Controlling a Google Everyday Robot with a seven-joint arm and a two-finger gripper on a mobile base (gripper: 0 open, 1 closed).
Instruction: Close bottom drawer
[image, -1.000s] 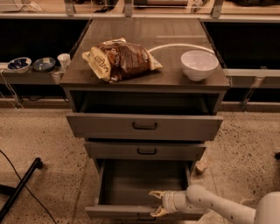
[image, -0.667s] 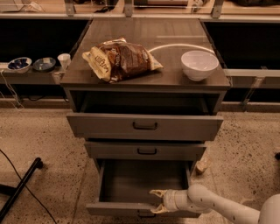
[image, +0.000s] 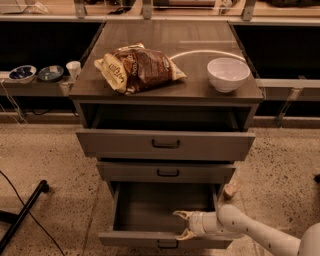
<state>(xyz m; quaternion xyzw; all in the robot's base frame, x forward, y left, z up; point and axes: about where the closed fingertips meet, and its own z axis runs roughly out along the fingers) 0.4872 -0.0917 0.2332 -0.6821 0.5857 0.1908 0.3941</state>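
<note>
- The bottom drawer (image: 125, 238) has its front panel and handle (image: 167, 245) in full view above the lower edge.
- The end effector (image: 181, 225) sits at that drawer's front rim, fingers spread; its arm (image: 260, 236) leaves the lower right corner.
- The bag (image: 137, 67) bears unreadable print.

On the cabinet top (image: 165, 90) a brown snack bag (image: 140, 67) lies at the left and a white bowl (image: 228, 74) stands at the right, well apart. The top drawer (image: 165, 144) is pulled out, the middle drawer (image: 167, 172) only slightly. On the left shelf (image: 30, 89) stand a blue bowl (image: 22, 73), a grey bowl (image: 51, 73) and a cup (image: 73, 69). The gripper (image: 182, 225) is low before the cabinet, right of middle.
</note>
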